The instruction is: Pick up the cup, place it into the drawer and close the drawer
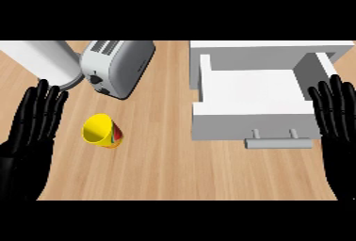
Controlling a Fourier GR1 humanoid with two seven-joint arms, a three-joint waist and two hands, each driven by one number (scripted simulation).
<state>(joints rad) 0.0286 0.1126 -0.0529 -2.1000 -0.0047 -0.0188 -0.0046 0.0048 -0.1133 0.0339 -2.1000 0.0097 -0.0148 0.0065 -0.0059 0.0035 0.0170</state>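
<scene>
The yellow cup (102, 131) sits on the counter (181, 174) left of the open drawer (252, 101), apart from both hands. The left hand (31, 127) and right hand (338, 117) are flat and released, holding nothing, since no grasp has begun

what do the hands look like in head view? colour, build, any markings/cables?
Both the left hand and right hand are glossy black all over, with long, slim, segmented fingers. No markings, logos or cables show. The forearms cannot be made out; only black shapes run to the lower edge.
</scene>
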